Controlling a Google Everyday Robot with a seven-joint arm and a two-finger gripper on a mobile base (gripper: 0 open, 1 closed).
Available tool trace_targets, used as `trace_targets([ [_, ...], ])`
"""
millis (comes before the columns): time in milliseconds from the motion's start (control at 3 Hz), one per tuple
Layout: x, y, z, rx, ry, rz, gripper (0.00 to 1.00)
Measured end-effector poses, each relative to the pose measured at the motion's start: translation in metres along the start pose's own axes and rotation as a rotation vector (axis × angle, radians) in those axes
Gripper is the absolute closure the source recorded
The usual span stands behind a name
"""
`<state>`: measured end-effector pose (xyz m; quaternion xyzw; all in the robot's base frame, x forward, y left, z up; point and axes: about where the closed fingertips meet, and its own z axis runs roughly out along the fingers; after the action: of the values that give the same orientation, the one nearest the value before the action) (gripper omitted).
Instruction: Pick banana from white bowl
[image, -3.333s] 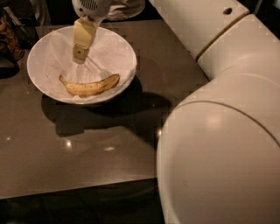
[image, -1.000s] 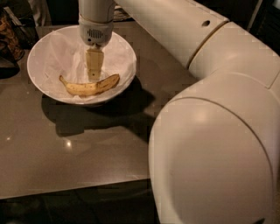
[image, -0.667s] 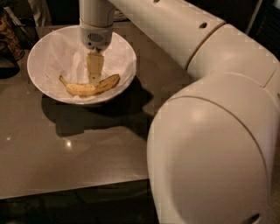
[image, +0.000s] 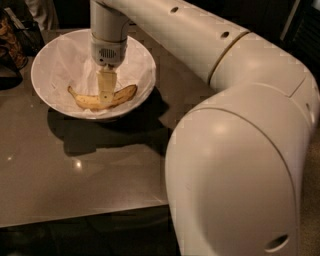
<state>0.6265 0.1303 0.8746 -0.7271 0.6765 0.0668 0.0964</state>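
A curved yellow banana (image: 90, 100) with brown speckles lies in the near part of the large white bowl (image: 47, 60), which is lined with crinkled white paper. My gripper (image: 105, 97) reaches straight down into the bowl from the white arm (image: 200, 35). Its pale fingers (image: 105, 85) are at the banana's middle and cover part of it. The banana rests on the paper.
The bowl stands at the far left of a dark glossy table (image: 75, 170). A dark patterned bag (image: 12, 45) sits at the table's left edge beside the bowl. My large white arm body (image: 240, 165) fills the right side of the view.
The gripper has come down from above the bowl's far side to the banana's middle. The banana and the bowl have not moved.
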Motion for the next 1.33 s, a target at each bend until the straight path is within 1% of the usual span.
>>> trace_targets([
  [333, 0.002, 0.001, 0.010, -0.019, -0.007, 0.006, 0.41],
  [1000, 0.003, 0.003, 0.017, -0.032, -0.009, 0.011, 0.43],
  [1333, 0.003, 0.005, 0.024, -0.050, -0.011, 0.012, 0.44],
])
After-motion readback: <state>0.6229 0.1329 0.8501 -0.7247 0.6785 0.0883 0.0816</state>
